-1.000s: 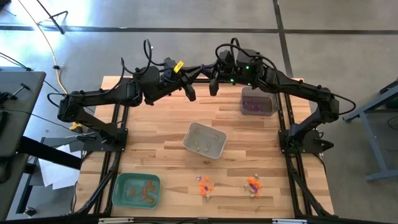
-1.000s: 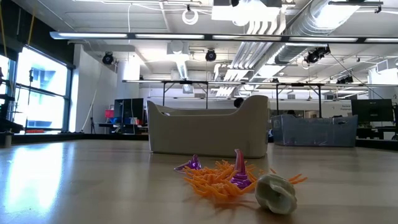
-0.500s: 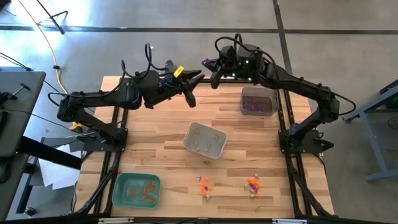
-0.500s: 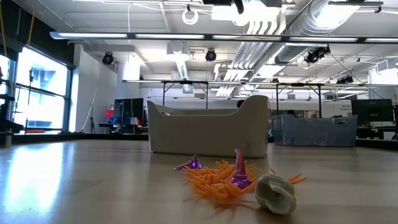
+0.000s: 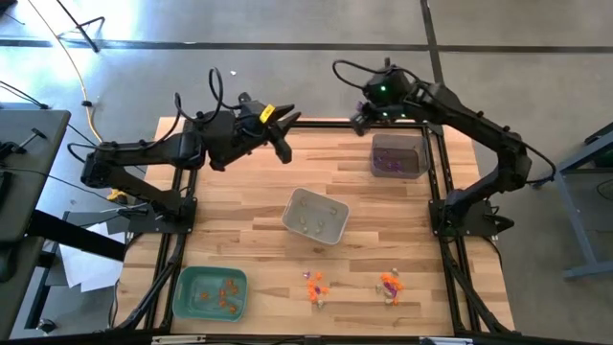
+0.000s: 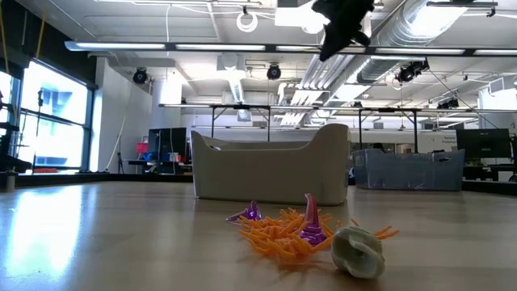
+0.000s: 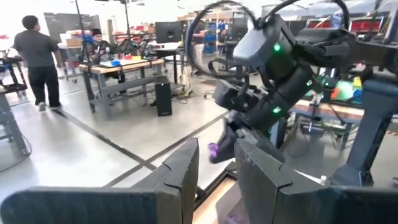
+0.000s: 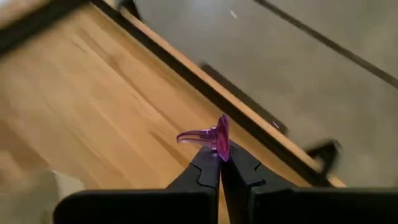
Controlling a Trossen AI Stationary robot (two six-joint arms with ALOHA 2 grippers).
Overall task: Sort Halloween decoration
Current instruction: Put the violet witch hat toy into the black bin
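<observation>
My right gripper [image 8: 221, 160] is shut on a small purple trinket [image 8: 217, 138], high over the table's far edge [image 5: 357, 123], just left of the grey tray [image 5: 397, 156] that holds purple pieces. My left gripper [image 5: 284, 137] hangs open and holds nothing, over the far middle; its wrist view looks past its two parted fingers [image 7: 186, 177] at the right arm and the purple trinket [image 7: 213, 149]. Near the front edge lie two small heaps of orange, purple and pale trinkets [image 5: 314, 286] [image 5: 390, 285]; the low view shows one such heap [image 6: 303, 230]. My right gripper pinches the rim of the trinket's flat round disc [image 8: 222, 149] between its two fingertips. The disc stands on edge above the fingertips, with a thin curved stem [image 8: 191, 135] sticking out to one side. The fingers slant downward. The trinket is lifted clear of the table.
A beige tray [image 5: 316, 216] with pale pieces stands mid-table. A green tray [image 5: 211, 292] with orange pieces sits at the near left corner. A black frame runs around the table. A person [image 7: 37, 59] stands far off in the room.
My right gripper, still shut on the purple trinket, has swung from beside the left gripper toward the table's right edge and the grey tray, and tipped nose down. My left gripper has opened and drawn back a little toward the table's left.
</observation>
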